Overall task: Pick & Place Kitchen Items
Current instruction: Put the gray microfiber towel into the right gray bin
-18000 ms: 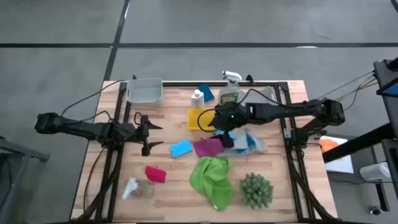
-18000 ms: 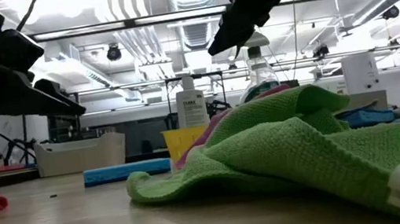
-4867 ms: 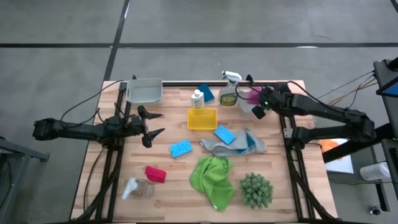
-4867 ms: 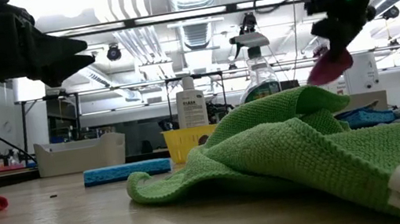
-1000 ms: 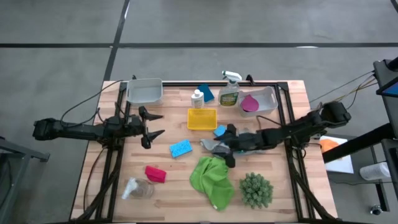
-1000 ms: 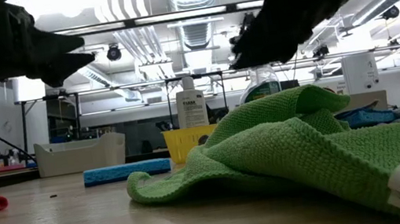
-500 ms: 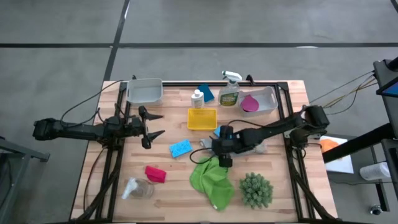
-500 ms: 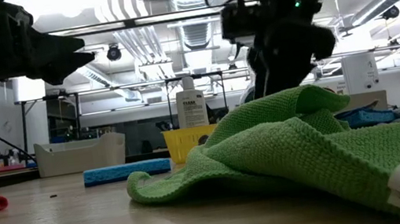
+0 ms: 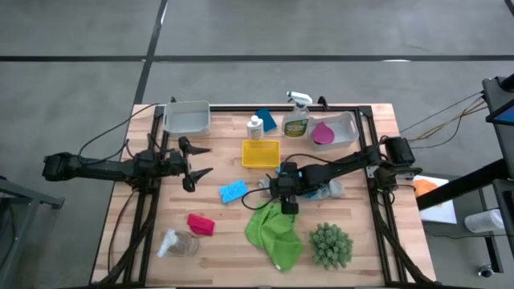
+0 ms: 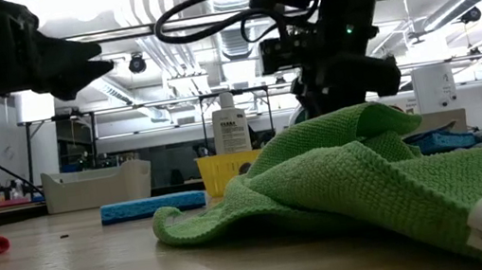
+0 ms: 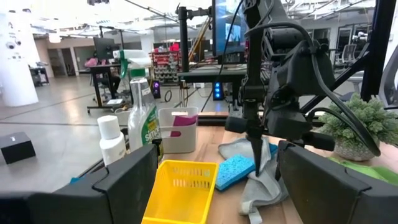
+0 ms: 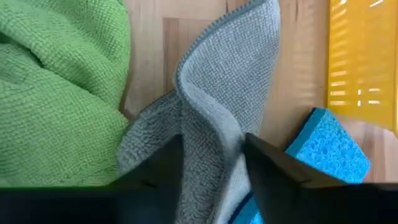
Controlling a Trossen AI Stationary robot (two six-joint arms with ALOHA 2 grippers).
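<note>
The counter (image 9: 128, 233) is pale wood planks with a dark frame, standing on a grey floor (image 9: 80, 48); the low view looks into a wide hall with bright ceiling lights. The back edge carries a grey bin (image 9: 187, 117), a small white bottle (image 9: 254, 127), a spray bottle (image 9: 296, 117) and a clear tub (image 9: 345, 127) with the magenta cloth (image 9: 323, 133) in it. The yellow tray (image 9: 261, 153) sits mid-counter. Bare wood lies open along the left side and the front left corner beyond the clear jar (image 9: 175, 243) and red cloth (image 9: 201, 224).

The right claw (image 9: 283, 193) is down at the counter's middle, its fingers (image 12: 277, 168) partly closed around a raised fold of the grey cloth (image 12: 214, 118), closing to pinch it. The green cloth (image 9: 275, 230) lies just beside it toward the front, a blue sponge (image 12: 326, 146) just beside it toward the tray, and the spiky plant (image 9: 331, 245) near the front right.

The left claw (image 9: 195, 162) hangs wide open and empty over the left half, with another blue sponge (image 9: 233, 191) near it.
</note>
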